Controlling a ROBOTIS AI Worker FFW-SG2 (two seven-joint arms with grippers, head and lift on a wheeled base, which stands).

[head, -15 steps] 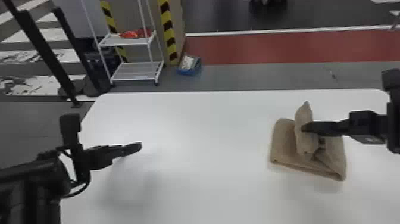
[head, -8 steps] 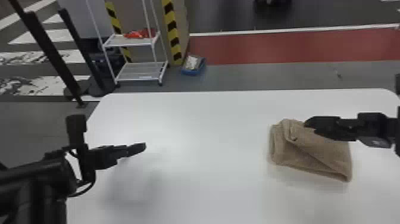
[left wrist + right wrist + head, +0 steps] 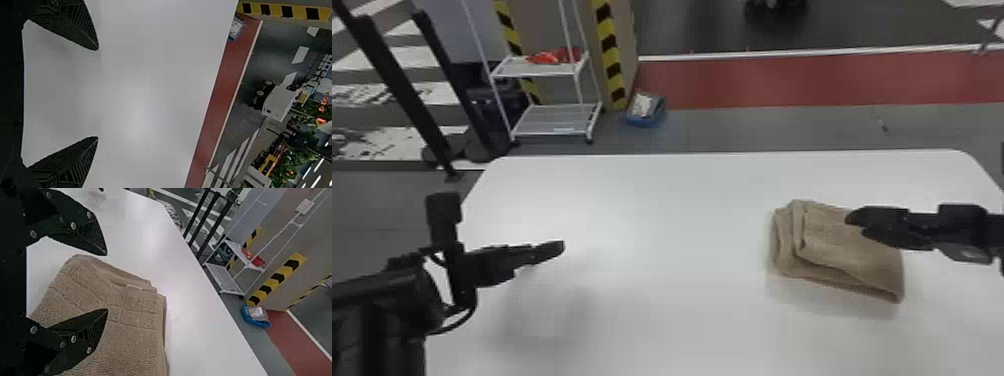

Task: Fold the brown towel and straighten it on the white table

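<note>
On the right part of the white table (image 3: 682, 215) lies the brown towel (image 3: 832, 245), folded into a layered rectangle with its edges slightly askew. My right gripper (image 3: 854, 225) is over the towel's right half. In the right wrist view, the right gripper (image 3: 107, 282) stands open, its fingers apart above the towel (image 3: 129, 333), holding nothing. My left arm is parked at the table's left side, with the left gripper (image 3: 559, 247) over bare table, far from the towel. The left wrist view has the left gripper (image 3: 98, 94) open above the white surface.
Beyond the table's far edge are a white shelf cart (image 3: 552, 120), a blue bin (image 3: 646, 112) and a striped pillar (image 3: 609, 55). Black barrier posts (image 3: 397, 90) stand past the left corner.
The raised towel flap, upright at my right gripper a second ago, now lies flat over the rest. The right gripper has let go and drawn slightly rightward. The left arm keeps its pose.
</note>
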